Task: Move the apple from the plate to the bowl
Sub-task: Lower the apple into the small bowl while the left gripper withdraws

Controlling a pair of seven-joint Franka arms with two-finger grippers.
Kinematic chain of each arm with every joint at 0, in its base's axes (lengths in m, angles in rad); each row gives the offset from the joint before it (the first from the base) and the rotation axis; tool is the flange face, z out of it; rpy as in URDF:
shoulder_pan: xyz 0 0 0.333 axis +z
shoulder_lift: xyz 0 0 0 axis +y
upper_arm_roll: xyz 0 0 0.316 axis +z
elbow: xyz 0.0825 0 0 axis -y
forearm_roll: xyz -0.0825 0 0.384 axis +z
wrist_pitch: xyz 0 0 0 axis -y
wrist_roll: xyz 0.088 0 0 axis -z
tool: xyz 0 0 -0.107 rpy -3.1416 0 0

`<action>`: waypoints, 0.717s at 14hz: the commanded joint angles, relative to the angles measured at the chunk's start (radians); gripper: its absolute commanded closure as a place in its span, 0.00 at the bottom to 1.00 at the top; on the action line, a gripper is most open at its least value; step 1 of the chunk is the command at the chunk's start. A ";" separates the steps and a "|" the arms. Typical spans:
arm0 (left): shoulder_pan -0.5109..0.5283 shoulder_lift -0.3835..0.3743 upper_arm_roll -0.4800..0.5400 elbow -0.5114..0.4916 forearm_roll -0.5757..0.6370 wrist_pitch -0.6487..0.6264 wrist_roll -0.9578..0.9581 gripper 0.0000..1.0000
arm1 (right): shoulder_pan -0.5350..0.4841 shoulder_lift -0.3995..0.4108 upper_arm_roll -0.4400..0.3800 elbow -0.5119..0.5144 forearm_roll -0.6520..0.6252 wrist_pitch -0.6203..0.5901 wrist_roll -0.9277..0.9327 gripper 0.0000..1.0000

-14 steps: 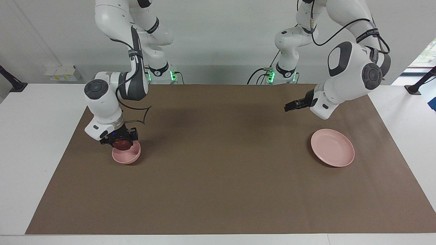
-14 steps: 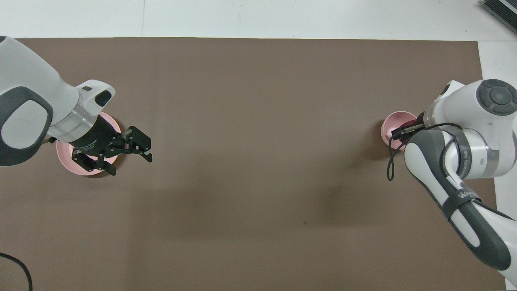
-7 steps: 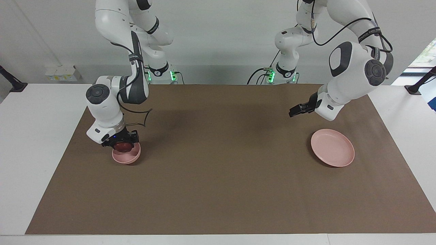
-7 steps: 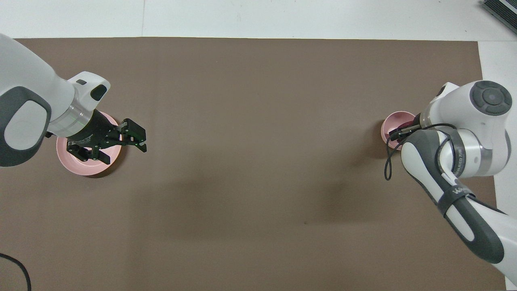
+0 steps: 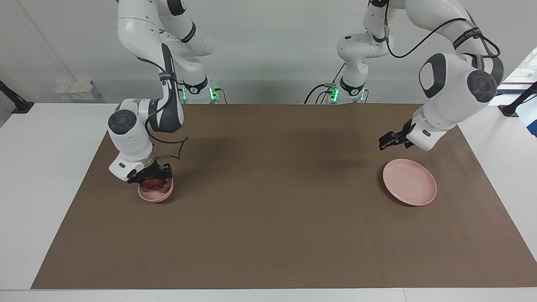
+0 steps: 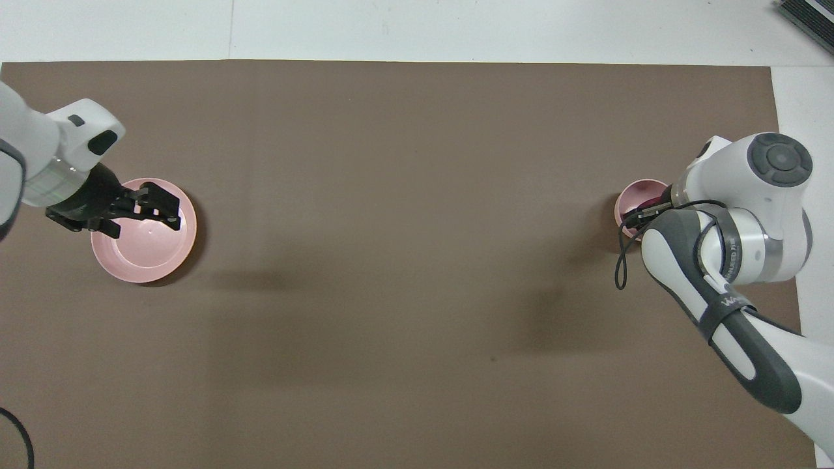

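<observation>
matt pink plate (image 5: 413,188), matt brown paper-like mat (image 5: 277,218), glossy white arms.

Over the past second the left gripper (image 5: 385,142), raised with its black fingers spread, has swung toward the left arm's end of the table and now hangs over the flat pale pink plate (image 5: 410,182), uncovering most of the dish in the overhead view (image 6: 143,231). The left arm's white elbow has risen.

No legible text (arm straps unreadable)
</observation>
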 commanded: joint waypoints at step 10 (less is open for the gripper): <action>-0.145 -0.117 0.197 0.181 0.038 -0.240 0.074 0.00 | -0.011 0.011 0.007 0.002 0.000 0.028 -0.012 0.14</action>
